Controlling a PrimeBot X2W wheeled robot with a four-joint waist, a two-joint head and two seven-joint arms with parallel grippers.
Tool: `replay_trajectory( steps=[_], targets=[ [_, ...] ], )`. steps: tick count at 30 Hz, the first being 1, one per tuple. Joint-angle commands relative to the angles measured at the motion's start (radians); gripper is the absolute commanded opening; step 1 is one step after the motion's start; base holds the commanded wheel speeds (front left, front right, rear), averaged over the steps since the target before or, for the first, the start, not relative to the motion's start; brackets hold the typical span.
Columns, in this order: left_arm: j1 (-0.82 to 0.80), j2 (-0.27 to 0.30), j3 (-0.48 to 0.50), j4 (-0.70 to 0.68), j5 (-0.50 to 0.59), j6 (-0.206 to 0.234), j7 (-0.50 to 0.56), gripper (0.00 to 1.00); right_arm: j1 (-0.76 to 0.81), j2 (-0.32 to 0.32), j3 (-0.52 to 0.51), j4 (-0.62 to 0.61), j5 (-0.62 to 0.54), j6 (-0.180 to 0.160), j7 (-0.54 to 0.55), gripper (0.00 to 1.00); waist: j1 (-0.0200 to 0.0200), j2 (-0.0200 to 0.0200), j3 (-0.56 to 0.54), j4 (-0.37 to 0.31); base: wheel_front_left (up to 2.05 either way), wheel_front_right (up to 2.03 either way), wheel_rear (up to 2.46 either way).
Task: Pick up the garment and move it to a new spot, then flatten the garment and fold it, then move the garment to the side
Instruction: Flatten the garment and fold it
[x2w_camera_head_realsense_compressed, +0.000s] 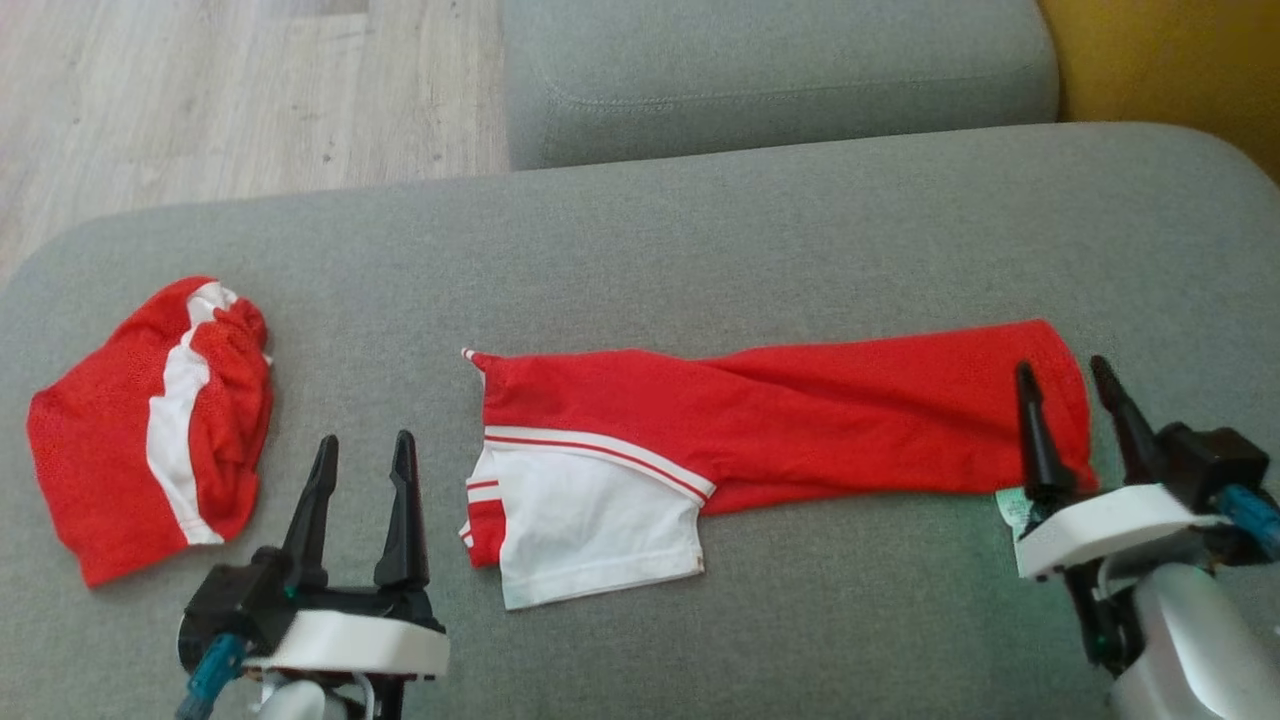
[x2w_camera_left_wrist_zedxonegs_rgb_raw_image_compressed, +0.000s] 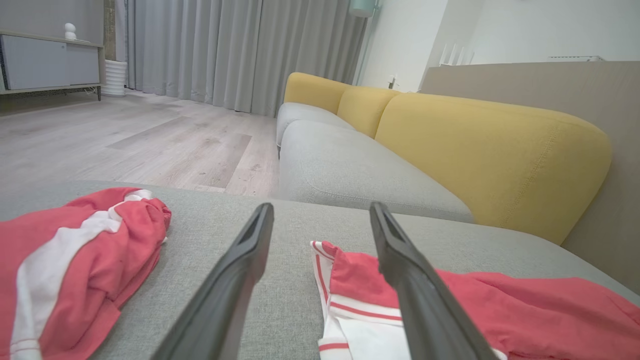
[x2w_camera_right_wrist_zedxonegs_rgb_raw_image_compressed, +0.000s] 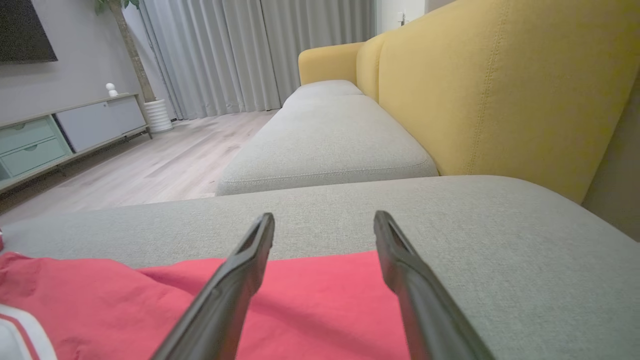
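Progress looks about halfway: the red garment (x2w_camera_head_realsense_compressed: 800, 420) lies flattened in a long band from centre toward 3 o'clock on the sofa cushion (x2w_camera_head_realsense_compressed: 700, 240), with more folding and the move aside left. Our left pincer (x2w_camera_head_realsense_compressed: 365, 445) at 7 o'clock and right pincer (x2w_camera_head_realsense_compressed: 1062, 368) at 4 o'clock, over the band's end, stand spread and empty. We see no container; a bunched second garment (x2w_camera_head_realsense_compressed: 110, 440) lies at 9 o'clock.

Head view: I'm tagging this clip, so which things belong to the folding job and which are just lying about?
In the job: long red-and-white garment; left gripper and right gripper, both open; grey cushion under it.
Lying about, likely: bunched red-and-white garment at the left; far grey cushion; wooden floor.
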Motion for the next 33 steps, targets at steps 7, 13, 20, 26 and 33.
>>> replay_trajectory(
  steps=[7, 13, 20, 26, 33],
  targets=[
    [-0.076, -0.026, 0.067, -0.018, 0.055, -0.043, -0.009, 1.0, -0.106, -0.016, -0.087, 0.045, -0.053, -0.001, 0.017, 1.0, 0.0001, -0.0001, 0.055, 0.017, 0.0, 0.0, 0.0],
    [-0.112, -0.039, 0.048, 0.01, 0.074, -0.061, -0.009, 1.0, -0.208, -0.018, -0.221, 0.208, -0.103, -0.001, 0.096, 1.0, 0.0001, -0.0001, 0.115, 0.042, 0.0, 0.0, 0.0],
    [-0.143, -0.045, 0.045, 0.025, 0.076, -0.069, -0.009, 1.0, -0.275, 0.044, -0.344, 0.365, -0.162, -0.001, 0.142, 1.0, 0.0001, -0.0001, 0.165, 0.061, 0.0, 0.0, 0.0],
    [-0.153, -0.047, 0.056, 0.026, 0.082, -0.07, -0.009, 1.0, -0.286, 0.087, -0.357, 0.428, -0.158, -0.001, 0.153, 1.0, 0.0001, -0.0001, 0.182, 0.047, 0.0, 0.0, 0.0],
    [-0.167, -0.047, 0.064, 0.022, 0.087, -0.07, -0.01, 1.0, -0.296, 0.116, -0.304, 0.463, -0.116, -0.001, 0.155, 0.68, 0.0001, -0.0001, 0.195, 0.026, 0.0, 0.0, 0.0]
  ],
)
